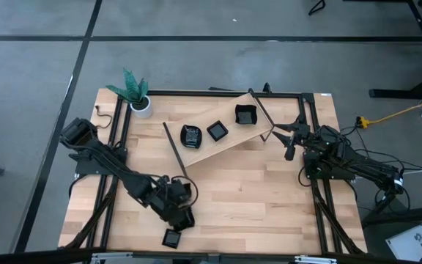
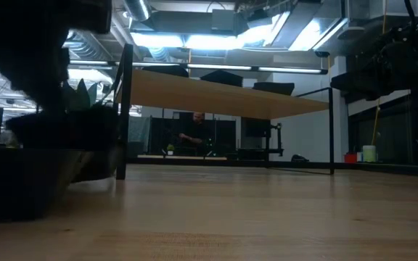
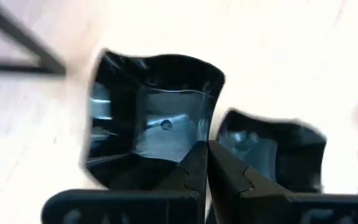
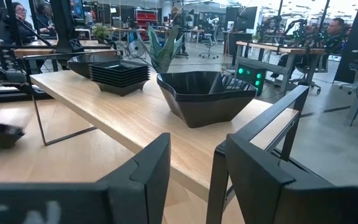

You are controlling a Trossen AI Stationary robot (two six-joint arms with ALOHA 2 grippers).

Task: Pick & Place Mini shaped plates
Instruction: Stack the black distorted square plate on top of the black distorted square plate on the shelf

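Observation:
Three stacks of glossy black mini plates (image 1: 217, 130) stand on a raised wooden shelf board (image 1: 229, 143); the right wrist view shows a deep wavy one (image 4: 207, 96) and a square stack (image 4: 120, 74). Two more black plates sit near the table's near edge: one (image 1: 171, 238) lies loose, also seen in the left wrist view (image 3: 272, 155). The other (image 3: 154, 118) is at my left gripper (image 3: 207, 155), which is shut. My right gripper (image 4: 194, 168) hovers open at the shelf's right end (image 1: 291, 139), touching nothing. My left gripper pinches the side wall of the square black plate at its corner (image 3: 199, 140), one finger (image 3: 191, 165) inside the hollow and one outside, beside the second plate. The plate is lifted clear of the table.
A white pot with a green plant (image 1: 141, 105) stands at the table's far left corner. Thin black legs (image 1: 174, 150) carry the shelf above the table. Black frame rails (image 1: 119, 139) run along both sides. Bare wood (image 1: 255, 191) lies between the arms.

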